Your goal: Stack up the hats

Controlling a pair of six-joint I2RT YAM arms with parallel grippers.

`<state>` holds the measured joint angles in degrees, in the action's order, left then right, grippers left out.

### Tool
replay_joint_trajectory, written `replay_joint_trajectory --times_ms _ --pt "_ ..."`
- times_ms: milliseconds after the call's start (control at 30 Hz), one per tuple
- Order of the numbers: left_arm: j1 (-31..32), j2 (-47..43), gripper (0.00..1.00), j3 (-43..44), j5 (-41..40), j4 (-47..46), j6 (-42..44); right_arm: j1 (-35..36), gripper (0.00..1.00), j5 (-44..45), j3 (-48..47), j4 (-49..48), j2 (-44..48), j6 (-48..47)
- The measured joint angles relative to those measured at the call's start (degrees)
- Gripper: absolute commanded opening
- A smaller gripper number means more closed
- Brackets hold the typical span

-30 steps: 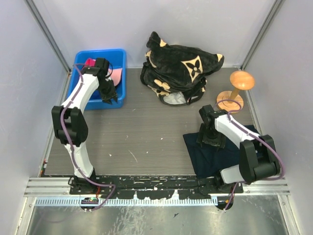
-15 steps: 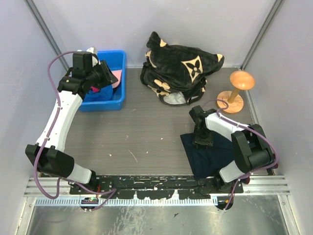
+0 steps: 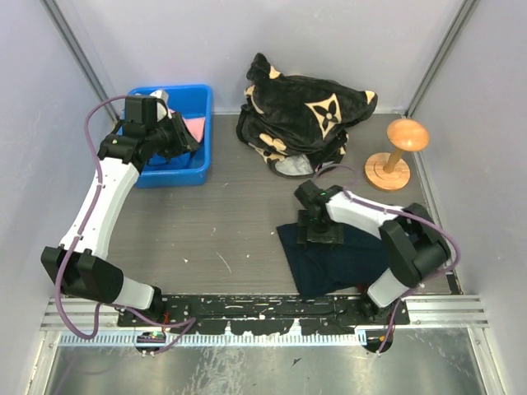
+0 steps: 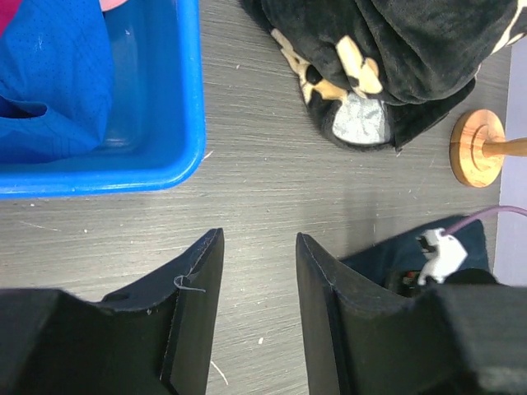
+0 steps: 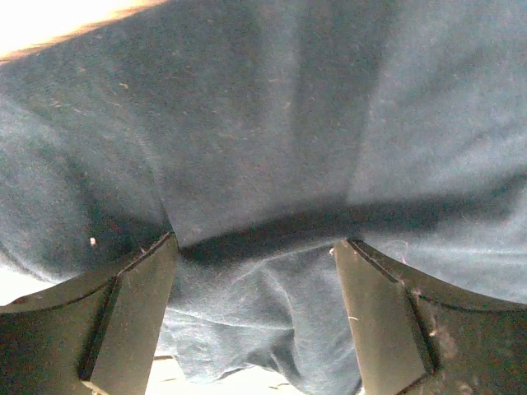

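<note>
Looking from the top external camera, the blue bin (image 3: 206, 140) sits in the far left corner of the table (image 3: 239, 222). A light pink cap (image 3: 196, 127) shows inside it against the bin's right wall. The left pincer (image 3: 185, 140) hangs over the bin, and how wide it stands cannot be read from this height. A black plush bundle (image 3: 305, 115) with tan flower marks lies at the middle of the far edge. A wooden stand (image 3: 391, 160) is by the right edge, near the far corner. A dark navy cloth (image 3: 338, 259) is spread toward the near edge, right of the middle, and the right pincer (image 3: 319, 234) presses down on its far left part.

The left wrist camera shows the left pincer (image 4: 258, 239) partly spread, with bare table in the gap and nothing between its fingers (image 4: 193, 313). A royal blue cap (image 4: 49, 82) fills the bin (image 4: 189, 99), with a magenta sliver (image 4: 6, 10) at the frame's top corner. The plush bundle (image 4: 395, 58), the wooden stand (image 4: 482, 148) and a corner of the navy cloth (image 4: 412, 251) lie beyond.

The right wrist camera is filled by the navy cloth (image 5: 272, 148). The right pincer (image 5: 255, 243) is spread wide, its fingers (image 5: 123, 321) set against the fabric, which it does not clamp.
</note>
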<state>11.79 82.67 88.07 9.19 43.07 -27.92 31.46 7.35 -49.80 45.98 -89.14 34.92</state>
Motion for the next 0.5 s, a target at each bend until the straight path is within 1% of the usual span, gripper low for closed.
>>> replay_joint_trajectory --times_ms 100,233,300,400,500 --pt "0.0 -0.4 0.48 0.4 0.8 0.7 0.0 6.6 0.84 -3.3 -6.1 -2.4 -6.3 1.5" --pt "0.3 -1.0 0.48 1.0 1.2 1.2 0.0 14.4 0.84 -6.9 -20.5 -4.8 -17.1 4.1" --pt "0.7 -1.8 0.48 1.1 1.2 1.6 0.1 17.0 0.85 -11.0 -27.9 -11.5 -21.8 6.5" --pt "1.5 -3.3 0.48 1.1 1.2 3.5 0.3 19.2 0.85 -14.2 -34.1 -18.1 -22.6 8.7" --pt "2.9 -5.2 0.49 0.3 0.9 4.4 -0.1 19.4 0.85 -13.7 -38.1 -16.8 -18.2 9.0"
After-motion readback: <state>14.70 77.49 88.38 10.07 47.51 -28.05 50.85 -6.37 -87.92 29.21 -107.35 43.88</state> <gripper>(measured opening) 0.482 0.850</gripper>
